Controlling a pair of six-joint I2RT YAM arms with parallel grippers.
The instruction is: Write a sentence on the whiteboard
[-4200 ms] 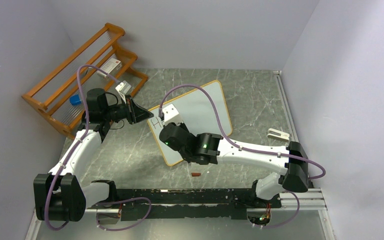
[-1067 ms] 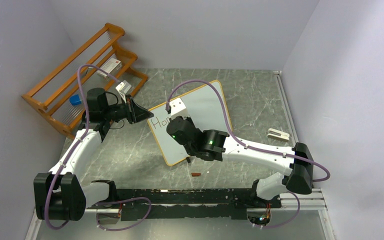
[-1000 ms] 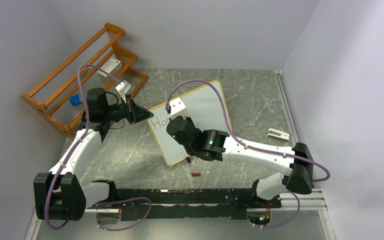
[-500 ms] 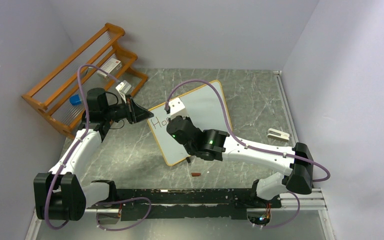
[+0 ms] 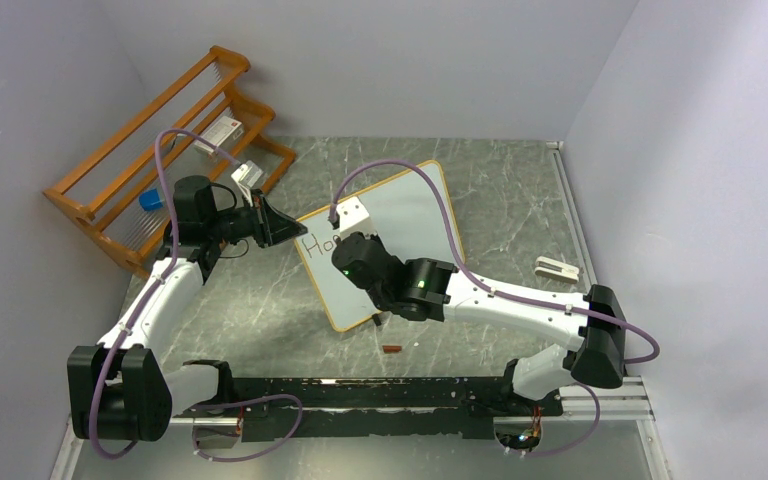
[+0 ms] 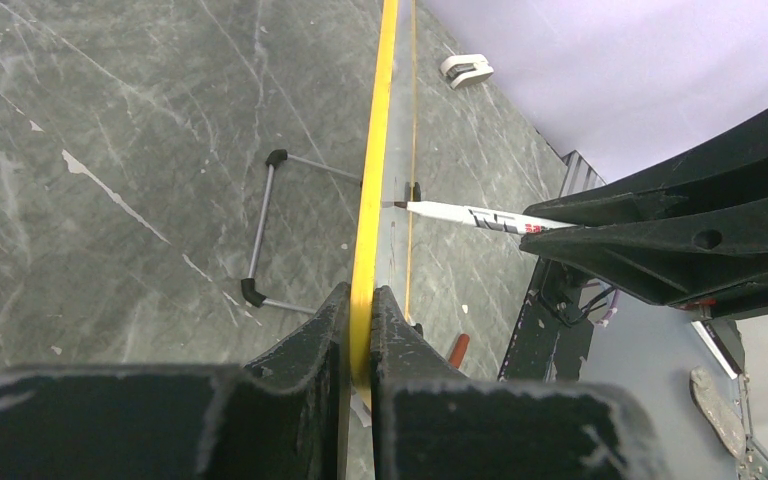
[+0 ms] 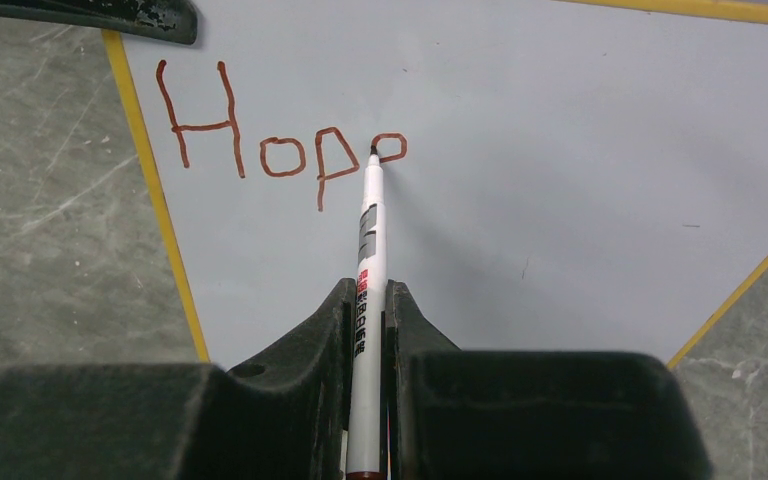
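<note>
The whiteboard (image 5: 405, 212) stands tilted mid-table, its rim yellowish. My left gripper (image 5: 295, 228) is shut on the rim at the board's left corner; the left wrist view shows both fingers pinching the yellow edge (image 6: 363, 335). My right gripper (image 7: 368, 295) is shut on a white marker (image 7: 370, 230) whose tip touches the board face (image 7: 560, 150). Of the sentence (image 7: 280, 140), only "Hop" and a small loop at the marker tip show, in dark red ink. In the top view the right wrist (image 5: 350, 225) covers only the end of the writing.
A wooden rack (image 5: 160, 150) holding a blue item (image 5: 150, 200) stands at the back left. A red cap (image 5: 391, 349) lies in front of the board. A small white object (image 5: 558, 268) lies at the right. The board's wire stand (image 6: 265, 225) rests behind it.
The writing has grown from "H" to "Hop" plus a loop. My right gripper has moved rightwards along the board with the marker. The left arm has not moved.
</note>
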